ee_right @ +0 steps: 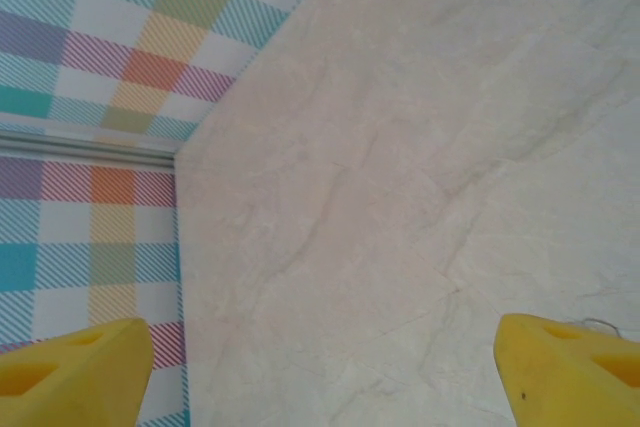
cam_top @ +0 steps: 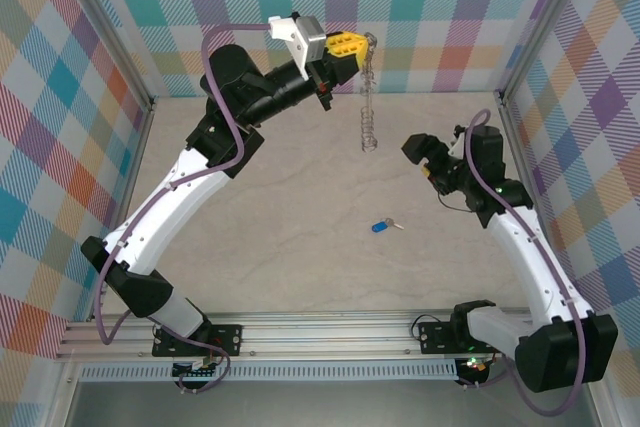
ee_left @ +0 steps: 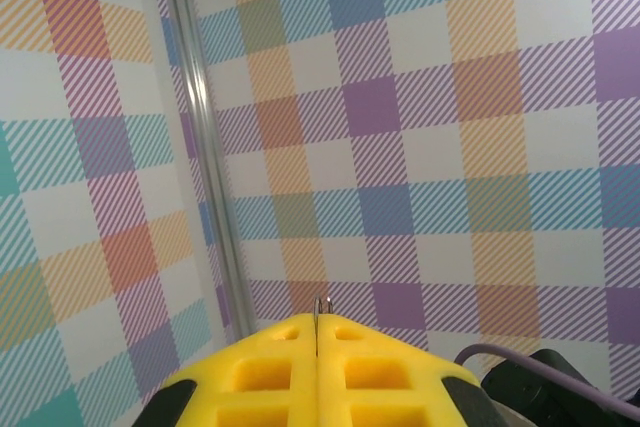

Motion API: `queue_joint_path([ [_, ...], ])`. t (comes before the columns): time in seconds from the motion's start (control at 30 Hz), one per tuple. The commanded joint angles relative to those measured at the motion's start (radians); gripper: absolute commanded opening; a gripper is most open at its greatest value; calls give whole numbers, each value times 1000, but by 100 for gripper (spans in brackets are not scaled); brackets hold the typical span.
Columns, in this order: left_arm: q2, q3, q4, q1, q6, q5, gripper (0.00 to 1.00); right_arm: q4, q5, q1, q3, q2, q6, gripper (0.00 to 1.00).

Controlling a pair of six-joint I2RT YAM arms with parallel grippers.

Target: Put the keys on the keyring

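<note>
Left gripper [cam_top: 345, 45] is clamped on the keyring [cam_top: 369, 107]: in the left wrist view its yellow pads [ee_left: 280, 372] meet with no gap, and a thin silver wire of the hoop stands out between them. I hold the ring raised off the table [cam_top: 300, 177], in front of the chequered back wall, with its string of small silvery loops hanging straight down from the grip. The key [cam_top: 381, 227], blue head and short silver blade, lies flat on the table nearer the arm bases than the keyring, roughly under the line of its hanging end and well apart from it. Right gripper [cam_top: 428, 154] hovers to the right of the keyring's lower end, fingers spread wide and empty; its wrist view shows bare table between the two yellow pads [ee_right: 70, 367]. Status, as I judge it: ring presented, key not yet picked up, nothing threaded. Remaining steps: grasp the key with the right gripper, carry it to the keyring, pass the hoop through the key head. I read no brand, label or writing on any part.
</note>
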Motion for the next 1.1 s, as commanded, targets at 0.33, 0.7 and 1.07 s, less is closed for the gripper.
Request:
queue_joint_path([
  [0.33, -75, -64, -26, -11, -80, -185, 0, -273, -110, -5, 100, 286, -147, 71],
  [0.7, -184, -240, -18, -10, -176, -321, 0, -322, -100, 19, -18, 392, -227, 56],
  [1.07, -213, -273, -40, -10, -215, -338, 0, -193, -141, 128, -101, 467, -145, 56],
])
